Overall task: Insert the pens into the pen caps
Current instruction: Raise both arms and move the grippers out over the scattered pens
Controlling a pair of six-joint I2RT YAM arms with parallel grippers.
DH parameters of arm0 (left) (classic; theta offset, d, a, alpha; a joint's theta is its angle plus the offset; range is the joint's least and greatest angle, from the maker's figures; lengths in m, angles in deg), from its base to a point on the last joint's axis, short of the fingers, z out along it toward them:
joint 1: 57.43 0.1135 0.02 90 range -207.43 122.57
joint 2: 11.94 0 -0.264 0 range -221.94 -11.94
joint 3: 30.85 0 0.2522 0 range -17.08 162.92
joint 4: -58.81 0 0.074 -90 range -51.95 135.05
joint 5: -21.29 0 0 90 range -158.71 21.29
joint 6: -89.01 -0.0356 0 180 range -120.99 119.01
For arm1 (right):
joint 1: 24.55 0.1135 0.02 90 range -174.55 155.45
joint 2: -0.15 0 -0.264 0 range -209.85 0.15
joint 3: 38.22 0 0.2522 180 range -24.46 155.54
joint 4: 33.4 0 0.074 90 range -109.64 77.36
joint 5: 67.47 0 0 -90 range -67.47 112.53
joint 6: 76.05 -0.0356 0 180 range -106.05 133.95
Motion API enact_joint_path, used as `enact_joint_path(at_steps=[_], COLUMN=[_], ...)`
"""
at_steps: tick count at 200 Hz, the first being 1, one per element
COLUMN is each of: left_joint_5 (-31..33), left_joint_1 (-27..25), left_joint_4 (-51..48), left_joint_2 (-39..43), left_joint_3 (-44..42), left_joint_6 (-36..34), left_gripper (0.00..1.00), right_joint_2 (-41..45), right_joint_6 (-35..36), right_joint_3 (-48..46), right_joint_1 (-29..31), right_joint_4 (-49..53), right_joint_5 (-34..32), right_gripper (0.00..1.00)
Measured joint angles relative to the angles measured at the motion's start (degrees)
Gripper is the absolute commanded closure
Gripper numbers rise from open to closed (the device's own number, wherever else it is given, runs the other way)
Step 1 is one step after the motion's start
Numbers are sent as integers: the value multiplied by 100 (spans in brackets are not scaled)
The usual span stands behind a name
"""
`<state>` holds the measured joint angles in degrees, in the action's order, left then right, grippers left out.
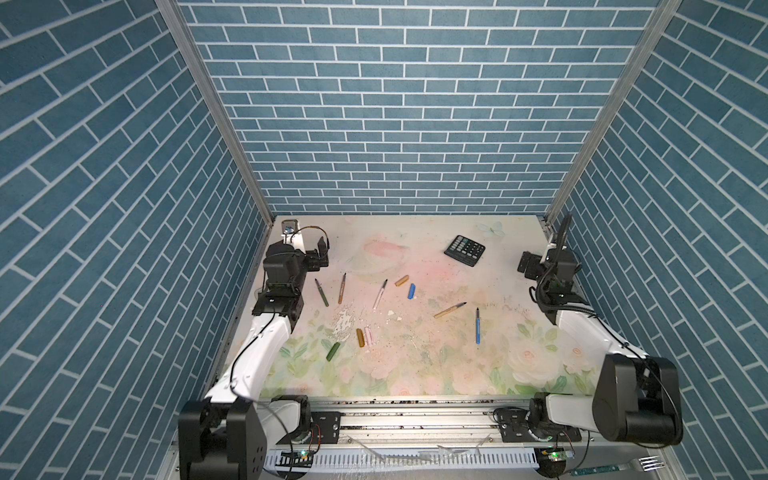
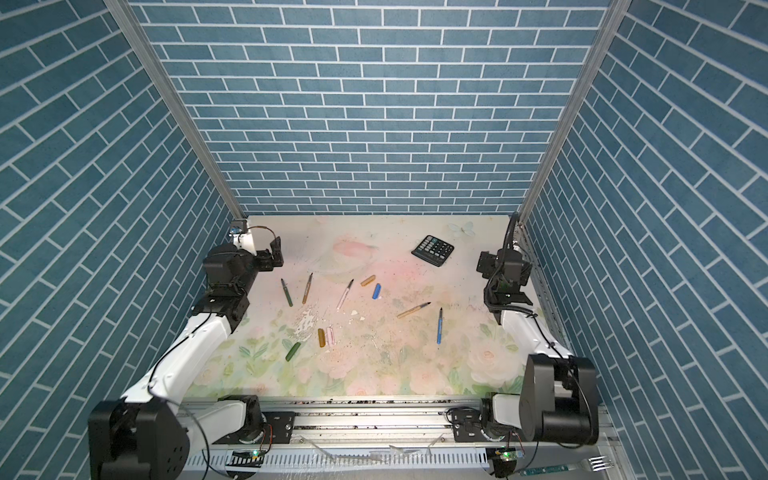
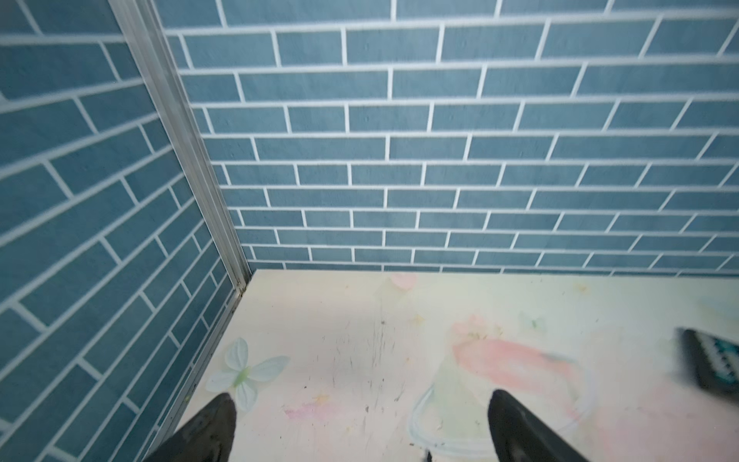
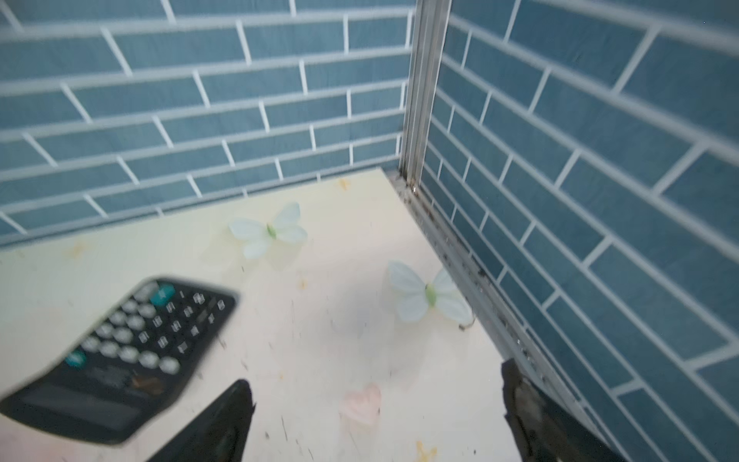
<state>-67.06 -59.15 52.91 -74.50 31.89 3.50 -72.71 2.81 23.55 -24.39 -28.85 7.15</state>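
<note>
The left hand (image 3: 362, 400) hangs wide open and empty at ten o'clock over the floral-printed worktop (image 1: 436, 365). The right hand (image 4: 376, 376), equally spread and empty, is at two o'clock near a black keypad calculator (image 1: 465, 249).

All the pens lie uncapped:
- The slim green stick pen (image 1: 321, 292), brown pen (image 1: 341, 288) and white-pink pen (image 1: 380, 294) are toward nine.
- The tan pen (image 1: 449, 310) and blue pen (image 1: 477, 326) are toward four.

The caps lie loose:
- The stubby tan plastic cap (image 1: 402, 280) and blue cap (image 1: 412, 291) are near centre.
- The brown cap (image 1: 360, 337), pink cap (image 1: 368, 336) and green cap (image 1: 333, 350) are at seven.

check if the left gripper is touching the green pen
Apart. In a top view, bare table shows between the open left gripper and the green pen; the left wrist view shows nothing between its fingers.
</note>
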Motion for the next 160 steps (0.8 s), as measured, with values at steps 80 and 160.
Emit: enact_joint_path(at_steps=[80, 160], left_joint_5=[-459, -1471], left_joint_1=[31, 31], left_joint_4=[-3047, -3748], left_joint_2=[1427, 1139], left_joint_3=[686, 291], left_joint_6=[1906, 2378], left_gripper=[0, 0], right_joint_2=[654, 809], right_joint_6=[-1816, -1864], right_joint_3=[1154, 1104], right_joint_1=[-116, 621], right_joint_4=[3237, 5377], right_joint_5=[1589, 1781], right_gripper=[60, 92])
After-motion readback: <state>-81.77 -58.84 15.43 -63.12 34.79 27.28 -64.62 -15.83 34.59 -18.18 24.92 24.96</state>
